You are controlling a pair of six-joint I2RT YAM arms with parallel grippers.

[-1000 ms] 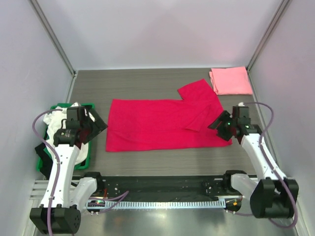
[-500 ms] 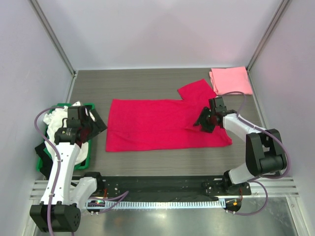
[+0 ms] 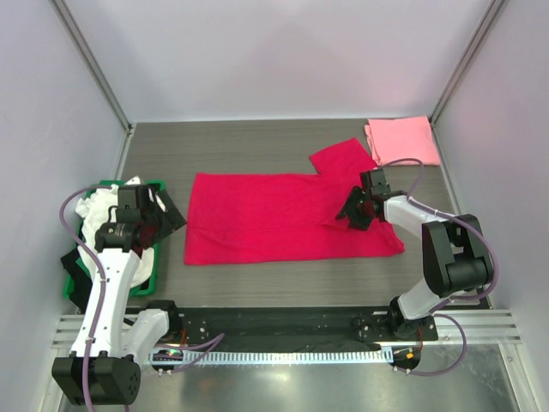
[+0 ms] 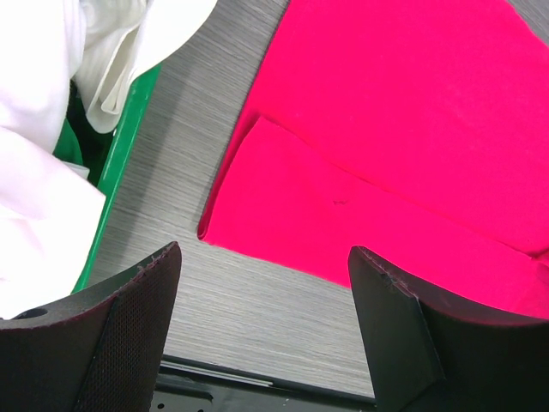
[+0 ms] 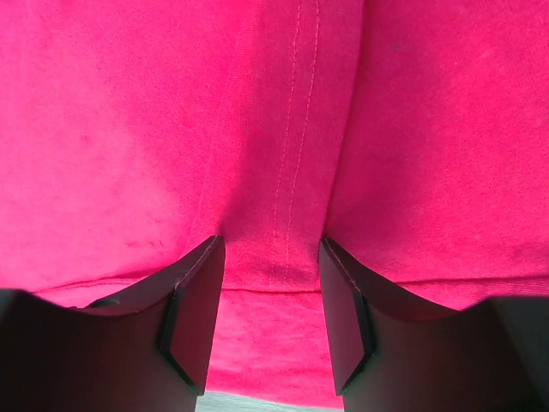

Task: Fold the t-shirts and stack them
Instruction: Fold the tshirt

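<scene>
Pink t-shirt (image 3: 401, 140) lies folded far right; red t-shirt (image 3: 266, 219) mid-table and white t-shirt (image 3: 94, 206) in left crate (image 3: 151, 276) remain; right gripper (image 3: 352, 213) straddles red sleeve part-spread, left gripper (image 3: 165, 219) spread, empty.

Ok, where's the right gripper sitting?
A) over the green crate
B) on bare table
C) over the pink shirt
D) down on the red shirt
D: the top view shows the right gripper on the right part of the red shirt. Its wrist view shows the fingers straddling a red seam, and the pink shirt lies apart in the far corner.
</scene>
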